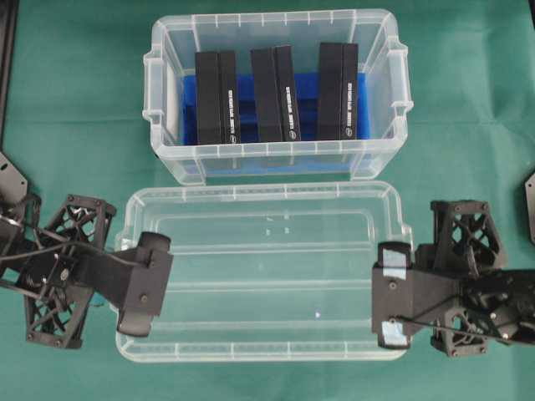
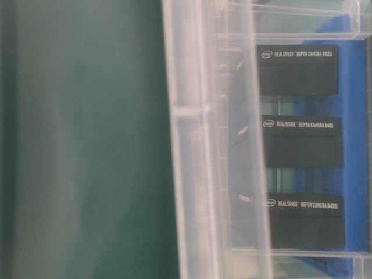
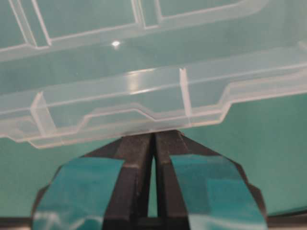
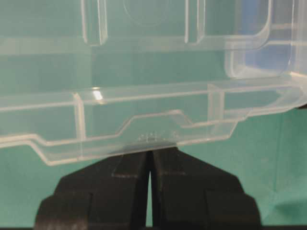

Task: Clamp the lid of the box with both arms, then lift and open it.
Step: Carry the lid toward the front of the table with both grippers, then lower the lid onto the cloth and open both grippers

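You have the lid (image 1: 263, 271) off the box (image 1: 276, 96) and held between your two claws. The left claw (image 1: 144, 284) pinches one short end, the right claw (image 1: 393, 294) the other, each with its fingers pressed together on the rim just ahead of it. The box sits beyond both claws on the green table (image 1: 75, 125). The lift looks done; next, I judge, move both claws evenly and set the lid down level. Count: one lid, one box, three black blocks (image 1: 276, 92), two claws.

My surface is a flat green cloth-covered table (image 1: 75, 117). On it, at the far side, sits the deep clear plastic tub (image 1: 276, 163). I can't tell whether the near flat clear lid (image 1: 263, 276) touches it.
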`<state>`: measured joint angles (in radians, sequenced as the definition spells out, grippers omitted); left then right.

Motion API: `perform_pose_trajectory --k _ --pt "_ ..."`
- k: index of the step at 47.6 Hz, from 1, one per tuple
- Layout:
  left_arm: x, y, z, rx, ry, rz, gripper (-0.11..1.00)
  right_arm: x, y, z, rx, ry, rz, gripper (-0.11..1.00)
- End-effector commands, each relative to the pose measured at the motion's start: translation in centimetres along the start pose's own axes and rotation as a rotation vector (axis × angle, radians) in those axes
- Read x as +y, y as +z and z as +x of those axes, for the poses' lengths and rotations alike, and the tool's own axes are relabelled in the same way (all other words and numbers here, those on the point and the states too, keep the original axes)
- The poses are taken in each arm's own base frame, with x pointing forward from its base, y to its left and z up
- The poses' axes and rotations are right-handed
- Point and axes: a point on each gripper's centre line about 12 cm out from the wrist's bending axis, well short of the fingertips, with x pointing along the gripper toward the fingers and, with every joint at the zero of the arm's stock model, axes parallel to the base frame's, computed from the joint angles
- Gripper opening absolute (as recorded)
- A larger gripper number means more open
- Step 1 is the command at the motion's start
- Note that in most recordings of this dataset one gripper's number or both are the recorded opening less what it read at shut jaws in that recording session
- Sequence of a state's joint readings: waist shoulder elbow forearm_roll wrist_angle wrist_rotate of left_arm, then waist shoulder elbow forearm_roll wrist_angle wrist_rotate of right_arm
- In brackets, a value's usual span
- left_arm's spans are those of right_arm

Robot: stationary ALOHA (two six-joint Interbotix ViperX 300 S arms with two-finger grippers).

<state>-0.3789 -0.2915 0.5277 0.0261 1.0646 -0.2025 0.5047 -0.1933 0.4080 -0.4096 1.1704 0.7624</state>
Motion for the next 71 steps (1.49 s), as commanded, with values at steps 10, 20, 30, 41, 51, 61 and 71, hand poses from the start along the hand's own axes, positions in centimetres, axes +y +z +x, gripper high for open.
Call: perform_pose_trajectory --k 10,20,30,41,51,61,71 --pt "-0.1 2.7 -1.6 -0.131 -0.004 0.001 0.01 0.2 1.9 -0.9 -0.077 0.014 0.042 0.0" --pt "-0.2 2.7 0.7 -0.145 -0.01 0.0 0.01 1.1 1.4 1.3 -0.068 0.026 0.033 0.0" --pt "0.4 2.4 3.5 -0.114 -0.003 -0.063 0.01 1.5 0.4 4.0 -0.071 0.059 0.042 0.0" --pt "0.5 2.1 6.5 -0.101 -0.003 -0.085 0.01 0.9 -1.9 8.0 -0.033 0.069 0.074 0.0" --pt "1.0 1.6 8.4 -0.095 -0.002 -0.105 0.01 0.9 -2.8 9.9 -0.05 0.123 0.101 0.0" --pt "1.3 1.5 8.5 -0.094 0.001 -0.113 0.01 0.8 -2.9 9.9 -0.049 0.124 0.11 0.0" --pt "1.4 1.5 8.4 -0.094 0.003 -0.118 0.01 0.7 -2.9 10.0 -0.046 0.121 0.111 0.0"
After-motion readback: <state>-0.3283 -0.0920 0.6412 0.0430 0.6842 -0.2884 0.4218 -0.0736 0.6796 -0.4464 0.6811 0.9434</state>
